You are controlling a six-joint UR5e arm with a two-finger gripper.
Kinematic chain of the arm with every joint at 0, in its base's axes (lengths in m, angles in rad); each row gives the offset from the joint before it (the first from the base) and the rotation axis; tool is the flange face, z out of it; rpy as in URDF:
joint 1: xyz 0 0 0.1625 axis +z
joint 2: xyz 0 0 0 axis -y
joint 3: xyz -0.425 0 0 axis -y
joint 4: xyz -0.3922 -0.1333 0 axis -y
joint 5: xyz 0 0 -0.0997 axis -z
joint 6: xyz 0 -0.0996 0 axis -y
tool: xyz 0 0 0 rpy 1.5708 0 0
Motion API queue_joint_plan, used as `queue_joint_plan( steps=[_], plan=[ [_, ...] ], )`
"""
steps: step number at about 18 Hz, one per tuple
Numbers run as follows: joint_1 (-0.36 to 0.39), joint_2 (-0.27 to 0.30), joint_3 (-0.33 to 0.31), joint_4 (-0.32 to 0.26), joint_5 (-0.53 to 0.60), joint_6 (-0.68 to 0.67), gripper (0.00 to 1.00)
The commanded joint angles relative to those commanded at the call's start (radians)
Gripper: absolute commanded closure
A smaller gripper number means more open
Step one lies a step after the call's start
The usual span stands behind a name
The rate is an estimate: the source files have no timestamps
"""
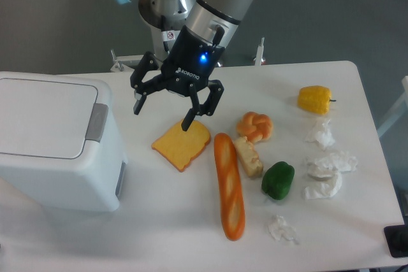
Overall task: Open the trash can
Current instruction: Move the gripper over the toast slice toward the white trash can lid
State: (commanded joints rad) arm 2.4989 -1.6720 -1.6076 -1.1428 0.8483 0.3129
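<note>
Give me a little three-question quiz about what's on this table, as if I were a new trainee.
1. True or false: the trash can lid is shut.
2. What lies directly under the open gripper: A) baguette B) bread slice C) green pepper
3. What colour is the push tab?

Key: 1 true; 2 B; 3 grey.

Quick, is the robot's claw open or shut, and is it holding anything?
Gripper: open, fingers spread wide, holding nothing, up above the table between the trash can and the toast slice.
</note>
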Motion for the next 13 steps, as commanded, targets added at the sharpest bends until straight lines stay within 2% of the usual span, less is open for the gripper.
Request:
queue_joint_plan(
  steps=[8, 13],
  plan=[
    [-0.048, -0.032, 0.0, 0.0, 0.005, 0.003, 0.0],
    [-0.052, -0.034, -0.003, 0.0, 0.006, 0.002, 0.0]
  ],
)
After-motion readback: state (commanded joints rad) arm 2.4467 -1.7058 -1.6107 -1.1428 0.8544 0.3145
